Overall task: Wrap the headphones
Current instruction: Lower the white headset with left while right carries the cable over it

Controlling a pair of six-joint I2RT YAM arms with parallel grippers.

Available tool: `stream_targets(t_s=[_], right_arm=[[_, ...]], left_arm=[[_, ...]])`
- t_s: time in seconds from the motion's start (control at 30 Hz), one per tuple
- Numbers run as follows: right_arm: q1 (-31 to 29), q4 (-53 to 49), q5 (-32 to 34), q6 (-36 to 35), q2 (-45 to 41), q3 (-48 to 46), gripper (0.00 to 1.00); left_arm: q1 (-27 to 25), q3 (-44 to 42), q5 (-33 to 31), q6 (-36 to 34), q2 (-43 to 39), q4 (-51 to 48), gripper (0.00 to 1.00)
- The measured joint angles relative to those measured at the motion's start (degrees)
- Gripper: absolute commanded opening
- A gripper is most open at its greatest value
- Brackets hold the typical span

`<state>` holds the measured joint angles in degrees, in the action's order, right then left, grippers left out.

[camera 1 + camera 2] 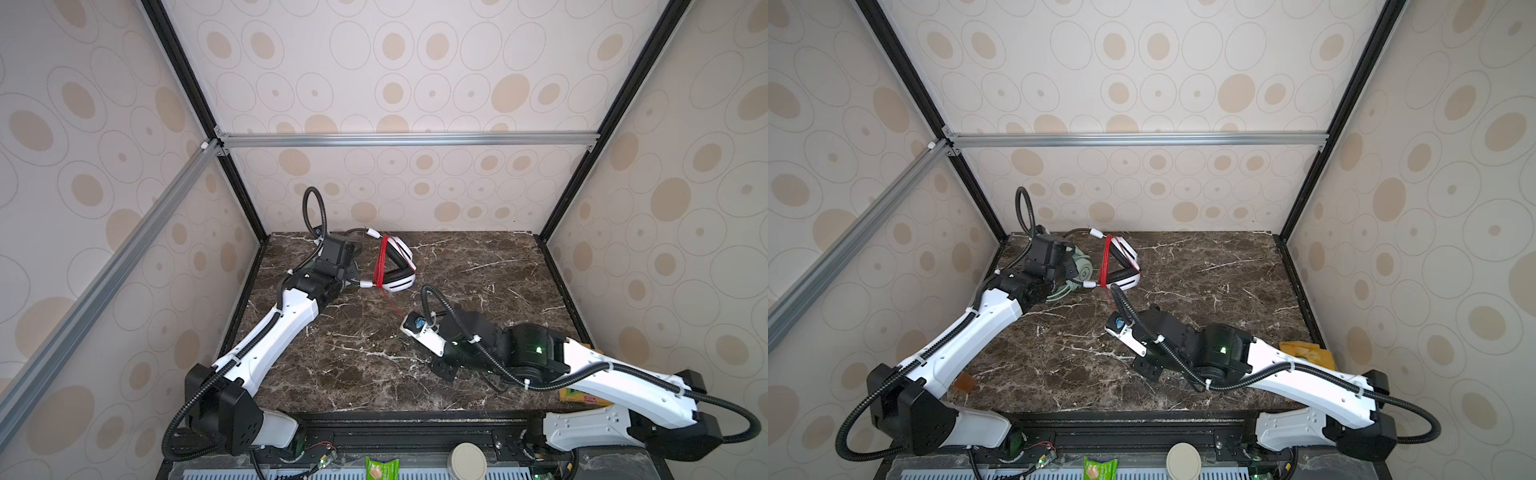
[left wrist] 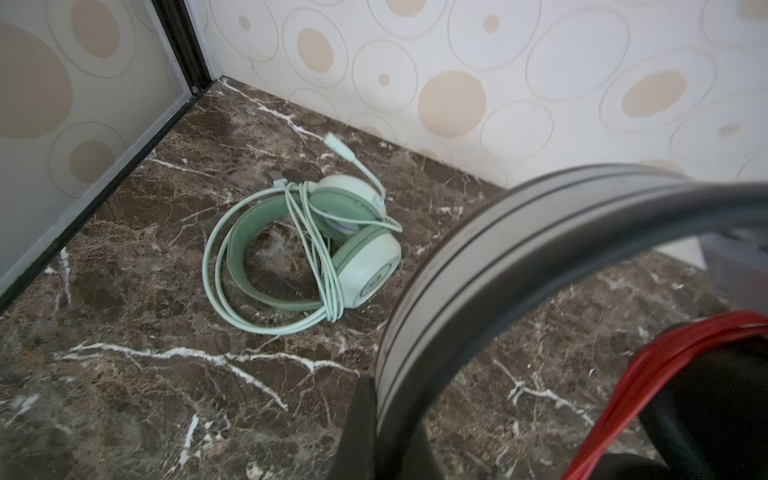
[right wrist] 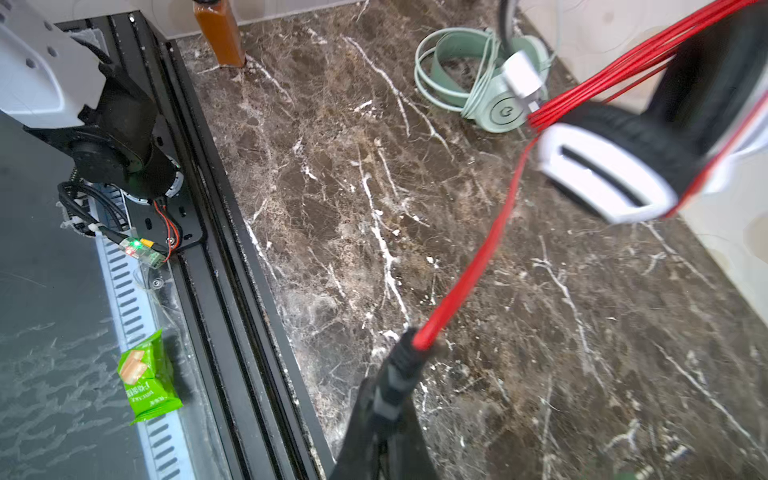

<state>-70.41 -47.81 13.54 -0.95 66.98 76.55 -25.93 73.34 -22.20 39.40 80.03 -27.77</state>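
Mint-green headset [image 2: 370, 266] looks done: pale cable looped round band and cups, lying flat on the surface [image 1: 478, 257]. Just beside it the white headset [image 1: 397, 286], black pads, hangs from the left claw [image 2: 386, 428], which is clamped on its dark headband, with the red cable [image 3: 469, 266] wound many turns across it. A short taut tail runs away from the white headset to the right claw [image 3: 395, 395], pinched on the black plug end; by my guess the last winds and a tuck remain.

Your right gripper [image 3: 388, 415] pinches the black plug [image 3: 399, 365] of the red cable [image 3: 469, 266], which runs straight to the white headset [image 3: 602, 174]. The green headset [image 3: 478, 79] lies beyond on the table [image 3: 332, 187].
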Motion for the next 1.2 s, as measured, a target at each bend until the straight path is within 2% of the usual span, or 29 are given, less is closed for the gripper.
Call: stream_targets(t_s=[0.23, 0.4, 0.67, 0.83, 1.1, 1.2], right_arm=[[0.0, -6.4, 6.0, -1.6, -1.6, 0.5, 0.0], [2.9, -7.0, 6.2, -2.9, -1.8, 0.4, 0.0], [17.9, -3.4, -5.4, -6.0, -1.5, -0.1, 0.0], [26.4, 1.1, -13.9, -7.5, 4.7, 0.1, 0.0], [37.4, 8.5, -24.0, -7.5, 11.1, -3.0, 0.0], [39.2, 10.9, -26.6, -7.5, 11.2, -5.3, 0.09]], left_arm=[[-5.3, -8.9, -1.8, -4.0, -3.8, 1.2, 0.0], [-9.1, -16.3, -1.8, -5.9, -8.6, 3.5, 0.0], [-15.0, -23.9, 0.2, -6.8, -13.8, 5.3, 0.0], [-18.4, -26.6, 1.5, -6.4, -15.1, 7.3, 0.0], [-19.2, -27.5, 1.6, -6.2, -18.5, 7.4, 0.0], [-19.2, -27.5, 1.7, -6.2, -19.7, 7.2, 0.0]])
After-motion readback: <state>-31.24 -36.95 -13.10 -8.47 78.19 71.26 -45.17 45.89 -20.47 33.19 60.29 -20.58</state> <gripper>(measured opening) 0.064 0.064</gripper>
